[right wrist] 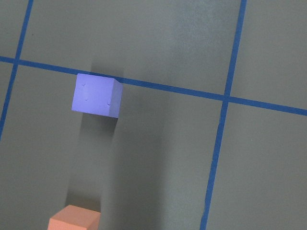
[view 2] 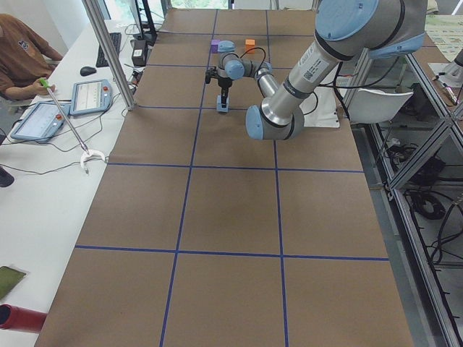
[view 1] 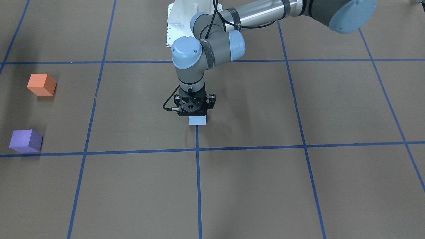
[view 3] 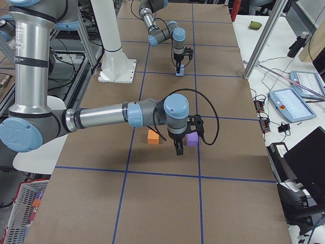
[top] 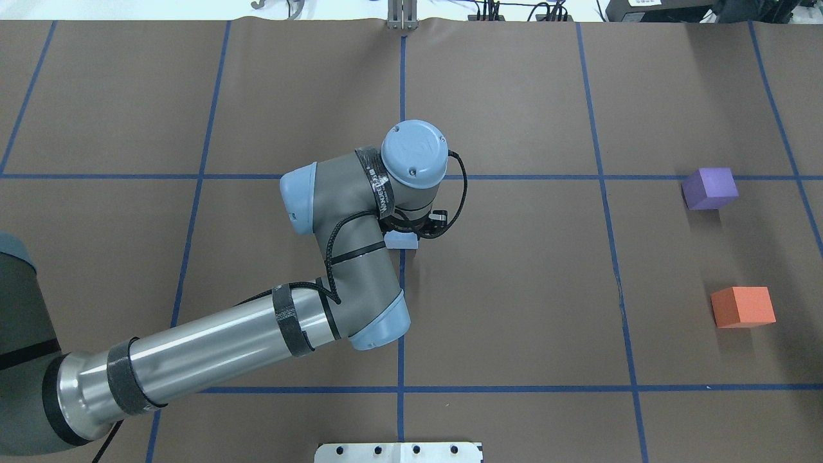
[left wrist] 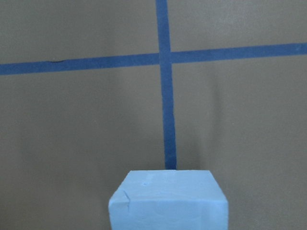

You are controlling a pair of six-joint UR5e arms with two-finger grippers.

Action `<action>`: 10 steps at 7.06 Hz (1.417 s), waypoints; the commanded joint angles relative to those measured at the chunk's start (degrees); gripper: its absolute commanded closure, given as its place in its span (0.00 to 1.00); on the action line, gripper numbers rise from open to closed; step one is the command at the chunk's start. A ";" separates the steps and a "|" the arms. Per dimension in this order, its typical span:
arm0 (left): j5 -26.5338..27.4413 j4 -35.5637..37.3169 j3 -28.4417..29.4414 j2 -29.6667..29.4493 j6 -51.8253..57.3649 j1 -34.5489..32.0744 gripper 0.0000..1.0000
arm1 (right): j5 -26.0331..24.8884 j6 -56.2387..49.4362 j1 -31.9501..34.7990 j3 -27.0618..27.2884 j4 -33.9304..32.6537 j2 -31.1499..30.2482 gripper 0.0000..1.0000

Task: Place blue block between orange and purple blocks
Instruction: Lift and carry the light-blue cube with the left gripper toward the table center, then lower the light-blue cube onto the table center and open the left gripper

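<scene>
While the blue block (view 1: 197,120) sits mid-table (view 1: 265,186), my left claw (view 1: 196,115) is down right over it.
I'm seeing the claw straddle the block on the tape line (view 1: 198,139). Its fingers are hidden, so I can't tell if they're clamped. The orange block (view 1: 42,85) and purple block (view 1: 26,141) sit well off, with a gap left between them. The right claw (view 3: 179,148) hangs near that pair, and it's empty, but I can't tell if it's open or closed either.

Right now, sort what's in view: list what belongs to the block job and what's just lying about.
Job: blue block; orange block; purple block.
Lying about, on the side bench: tablet; mouse; grabber stick.
</scene>
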 commanded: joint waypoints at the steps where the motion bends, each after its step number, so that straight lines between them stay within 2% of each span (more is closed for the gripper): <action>1: -0.19 -0.14 -0.20 -0.01 -0.01 -0.10 0.00 | 1.67 5.38 -0.59 0.79 -0.35 3.17 0.00; 2: -0.63 -0.14 -0.73 -0.01 0.08 -0.62 0.00 | 1.68 8.36 -1.81 1.14 -0.44 4.75 0.00; 3: -2.37 0.20 -3.78 -0.01 0.08 -1.59 0.00 | 1.59 11.09 -3.13 1.58 -0.61 6.51 0.00; 4: -7.79 0.90 -6.59 0.08 0.08 -4.03 0.00 | 1.59 14.59 -5.06 1.93 -0.62 8.52 0.00; 6: -12.31 4.57 -10.47 0.77 0.77 -9.21 0.00 | 0.63 25.91 -11.89 4.30 -0.61 13.35 0.00; 7: -14.06 8.26 -13.27 2.43 6.09 -12.29 0.00 | -0.51 33.71 -16.46 4.74 -0.62 17.64 0.00; 8: -14.26 11.16 -15.74 5.41 12.23 -15.19 0.00 | -2.08 41.88 -21.63 4.75 -0.70 23.34 0.00; 9: -14.34 11.11 -17.94 10.48 17.77 -18.26 0.00 | -5.32 50.66 -28.04 4.57 -0.79 28.18 0.00; 10: -14.43 11.19 -21.09 16.10 24.36 -21.86 0.00 | -10.49 56.93 -34.54 4.23 -0.97 32.41 0.00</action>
